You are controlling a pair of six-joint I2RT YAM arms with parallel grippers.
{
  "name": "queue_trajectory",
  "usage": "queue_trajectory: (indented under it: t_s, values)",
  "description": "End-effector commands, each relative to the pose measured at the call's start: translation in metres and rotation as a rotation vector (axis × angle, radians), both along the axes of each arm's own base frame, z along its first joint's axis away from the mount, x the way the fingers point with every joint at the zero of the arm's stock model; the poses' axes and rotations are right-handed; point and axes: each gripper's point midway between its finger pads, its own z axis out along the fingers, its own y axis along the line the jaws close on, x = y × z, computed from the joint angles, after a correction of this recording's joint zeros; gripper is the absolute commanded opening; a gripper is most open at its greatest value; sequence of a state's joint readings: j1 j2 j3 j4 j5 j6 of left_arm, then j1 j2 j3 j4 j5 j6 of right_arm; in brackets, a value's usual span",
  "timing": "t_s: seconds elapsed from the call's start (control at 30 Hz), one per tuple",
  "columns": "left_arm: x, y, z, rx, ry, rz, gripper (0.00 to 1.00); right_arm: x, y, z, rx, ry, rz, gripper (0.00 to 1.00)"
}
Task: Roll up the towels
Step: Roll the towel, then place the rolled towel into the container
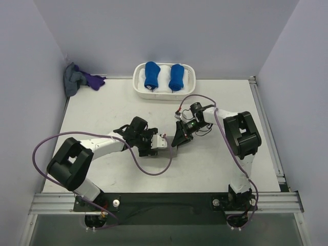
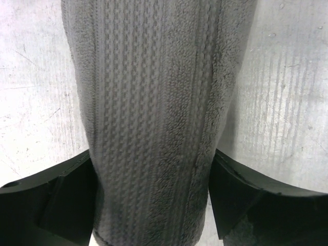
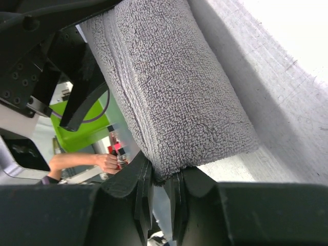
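Clamping round the rolled mid-grey terry-cloth towel (image 2: 154, 128), left gripper (image 2: 154, 197) likely stops unrolling; right gripper (image 3: 161, 189), nearly closed, pinches its end.

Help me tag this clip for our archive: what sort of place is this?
Most likely a robotics lab test cell, not a home: plain walls box in a white table, two arms are bolted to an aluminium rail, and the left gripper and right gripper hold one grey towel.
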State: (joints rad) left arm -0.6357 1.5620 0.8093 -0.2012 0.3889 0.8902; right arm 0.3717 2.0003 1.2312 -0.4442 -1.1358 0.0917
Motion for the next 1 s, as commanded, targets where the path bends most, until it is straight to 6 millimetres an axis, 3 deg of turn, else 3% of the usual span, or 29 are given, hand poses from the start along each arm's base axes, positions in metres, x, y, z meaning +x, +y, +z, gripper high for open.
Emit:
queue_trajectory:
  t_s: [0.0, 0.2, 0.37, 0.63, 0.67, 0.7, 0.73, 0.77, 0.8, 0.87, 0.9, 0.93, 0.97]
  values:
    - [-0.026, 0.009, -0.031, 0.087, 0.086, -0.028, 0.84, 0.006, 0.004, 0.006, 0.055, 0.053, -0.016, 0.0]
    - [-0.031, 0.002, -0.032, 0.12, 0.079, -0.077, 0.87, 0.023, 0.0, -0.013, 0.032, 0.104, -0.056, 0.0]
    - [-0.037, -0.002, -0.036, 0.146, 0.139, -0.091, 0.82, 0.056, -0.012, -0.014, 0.022, 0.073, -0.12, 0.0]
    - [-0.039, -0.005, -0.041, 0.172, 0.227, -0.05, 0.6, 0.076, -0.011, -0.017, -0.01, 0.042, -0.14, 0.0]
    - [-0.038, -0.007, -0.04, 0.164, 0.25, -0.016, 0.48, 0.078, -0.011, -0.017, -0.012, 0.046, -0.147, 0.0]
    - [-0.04, -0.006, -0.039, 0.173, 0.284, 0.006, 0.39, 0.079, -0.011, -0.014, -0.013, 0.045, -0.153, 0.04]
    - [-0.034, -0.013, -0.034, 0.164, 0.298, 0.028, 0.3, 0.081, -0.012, -0.011, -0.014, 0.039, -0.16, 0.25]
    - [-0.033, -0.015, -0.03, 0.16, 0.335, 0.087, 0.11, 0.083, -0.015, -0.007, -0.014, 0.028, -0.167, 0.35]
    - [-0.033, -0.014, -0.028, 0.169, 0.357, 0.123, 0.05, 0.088, -0.021, 0.005, -0.01, -0.006, -0.187, 0.42]
    - [-0.023, -0.021, -0.013, 0.125, 0.39, 0.228, 0.0, 0.092, -0.033, 0.015, -0.032, -0.044, -0.218, 0.66]
    - [-0.017, -0.021, -0.003, 0.085, 0.401, 0.268, 0.0, 0.097, -0.043, 0.031, -0.031, -0.092, -0.241, 0.76]
    - [-0.01, -0.027, 0.008, 0.047, 0.411, 0.295, 0.0, 0.099, -0.051, 0.034, -0.053, -0.119, -0.259, 0.98]
    - [-0.01, -0.03, 0.016, 0.018, 0.45, 0.355, 0.0, 0.1, -0.057, 0.041, -0.059, -0.141, -0.271, 1.0]
